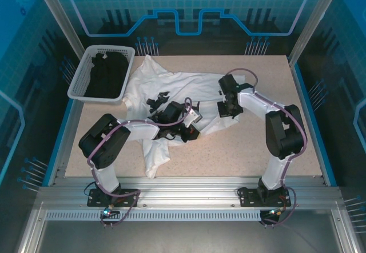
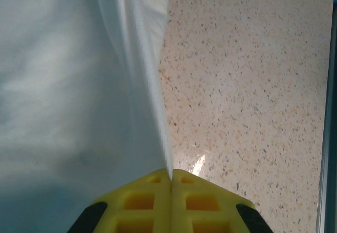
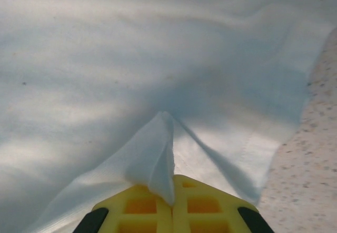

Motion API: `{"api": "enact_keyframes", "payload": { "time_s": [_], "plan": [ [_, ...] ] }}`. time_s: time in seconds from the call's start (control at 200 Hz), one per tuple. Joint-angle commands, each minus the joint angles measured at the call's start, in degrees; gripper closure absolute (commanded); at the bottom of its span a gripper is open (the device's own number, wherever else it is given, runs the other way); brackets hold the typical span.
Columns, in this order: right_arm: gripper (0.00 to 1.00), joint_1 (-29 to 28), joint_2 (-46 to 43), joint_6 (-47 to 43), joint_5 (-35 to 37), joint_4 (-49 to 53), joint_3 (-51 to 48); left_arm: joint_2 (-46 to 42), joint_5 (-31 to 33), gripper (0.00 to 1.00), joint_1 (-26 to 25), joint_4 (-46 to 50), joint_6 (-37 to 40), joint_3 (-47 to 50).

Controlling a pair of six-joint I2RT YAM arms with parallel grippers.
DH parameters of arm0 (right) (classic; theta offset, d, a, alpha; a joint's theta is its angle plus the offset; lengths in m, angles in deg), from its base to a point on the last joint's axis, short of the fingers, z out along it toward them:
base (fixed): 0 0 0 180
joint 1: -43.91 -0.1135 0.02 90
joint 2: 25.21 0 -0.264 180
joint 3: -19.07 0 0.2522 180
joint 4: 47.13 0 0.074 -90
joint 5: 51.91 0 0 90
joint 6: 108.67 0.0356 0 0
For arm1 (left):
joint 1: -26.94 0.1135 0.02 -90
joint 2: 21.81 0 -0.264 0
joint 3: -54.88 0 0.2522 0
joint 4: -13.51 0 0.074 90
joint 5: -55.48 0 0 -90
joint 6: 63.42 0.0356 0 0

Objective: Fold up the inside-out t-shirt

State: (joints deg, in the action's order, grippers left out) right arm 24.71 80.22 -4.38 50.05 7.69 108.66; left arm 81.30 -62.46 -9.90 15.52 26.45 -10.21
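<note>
Cloth is pinched by both arms: the left gripper [image 2: 171,176] and the right gripper [image 3: 172,184] are each clamped on a fold of the inside-out t-shirt [image 1: 171,84], which lies crumpled on the counter [image 1: 229,156] just beside the basket [image 1: 96,99]. Both should probably lift evenly, drawing the fabric taut away from the basket before spreading it.

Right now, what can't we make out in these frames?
- Which part of the t-shirt the left end effector pinches: left wrist view too close.
- Same for the right end effector: right wrist view too close.
- T-shirt's middle: top view, left arm covers it.
- The black garment in basket: top view, too dark, shape unclear.
</note>
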Motion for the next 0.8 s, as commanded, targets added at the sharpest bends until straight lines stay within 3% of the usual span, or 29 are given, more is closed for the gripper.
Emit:
{"api": "enact_keyframes", "payload": {
  "time_s": [0.0, 0.255, 0.32, 0.53, 0.795],
  "plan": [
    [0.91, 0.9, 1.8, -2.9, 13.3, 3.1, 3.3, -1.4, -3.8, 1.00, 0.1, 3.8, -0.1, 0.2],
    [0.76, 1.1, -1.0, -3.5, 14.1, 3.2, 2.2, -0.8, -3.9, 1.00, 0.1, 3.5, -0.2, 0.0],
    [0.74, 1.1, -2.2, -3.5, 10.8, 2.6, 0.6, -0.8, -3.9, 1.00, 0.1, 3.4, -0.3, 0.0],
    [0.60, 1.0, -7.2, -1.8, -9.3, -4.4, -7.8, -0.4, -3.8, 1.00, 0.1, 3.4, -0.4, 0.0],
    [0.61, -0.2, -3.4, 0.4, -10.2, -8.8, -10.0, -0.4, -3.9, 1.00, 0.1, 3.2, -0.6, 0.0]
  ]
}}
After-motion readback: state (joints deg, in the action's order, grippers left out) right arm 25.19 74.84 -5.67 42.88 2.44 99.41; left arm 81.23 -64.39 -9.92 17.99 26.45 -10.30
